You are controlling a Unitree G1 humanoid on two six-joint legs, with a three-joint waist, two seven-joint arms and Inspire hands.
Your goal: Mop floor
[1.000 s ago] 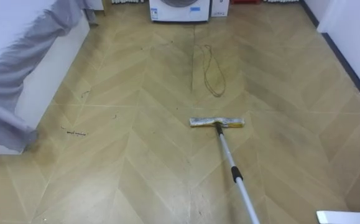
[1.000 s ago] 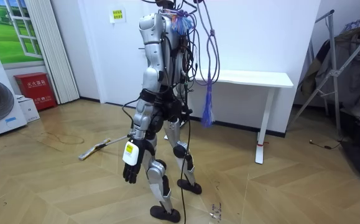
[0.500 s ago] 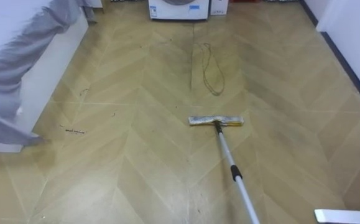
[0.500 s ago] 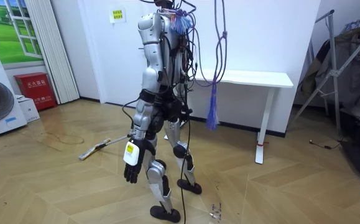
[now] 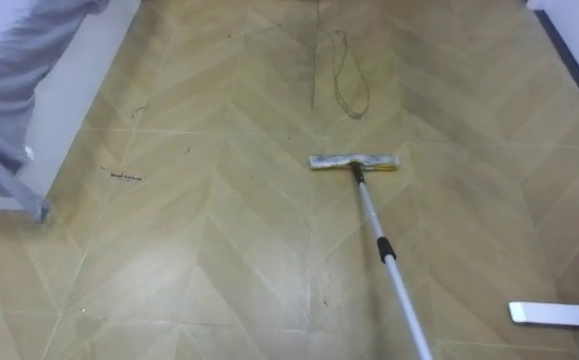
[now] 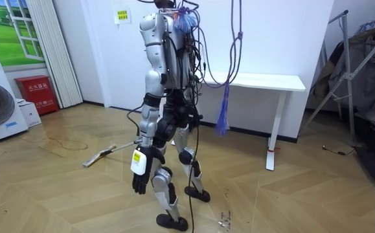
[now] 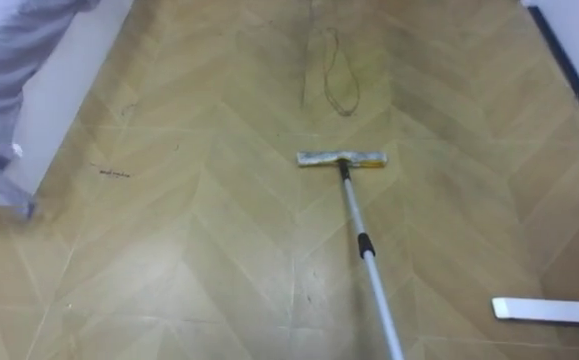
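**Item: mop** [image 5: 377,228]. Its head rests on the floor [image 5: 199,260] and its pole slants up towards us, right of centre in the eye views.

- **Mop head** [image 5: 354,161]: a narrow flat bar across the centre of the frame, with a pale, worn pad and a yellowish edge.
- **Pole** [image 5: 400,290]: a slim, straight, pale metal tube that runs from the head to the bottom edge, lower right.
- **Dark collar** [image 5: 385,251]: sits partway along the pole and is probably a telescopic lock.

**Handling, in our judgement:** The mop is light, stiff and long, so it will lever against the wrist. The bare tube is likely to be slippery. We would take hold high on the pole, above the collar, and never at the head. We cannot tell whether anything holds the near end.

**Left hand** [image 6: 142,182]: in the room view it hangs beside the thigh, with the fingers loose and nothing in them.

**Surroundings:**
- The floor is smooth herringbone wood, with small dark scraps at the left.
- A thin cord [image 5: 347,78] lies looped at top centre.
- A grey cloth [image 5: 14,60] drapes at the upper left.
- A white flat bar [image 5: 559,314] lies at the lower right.
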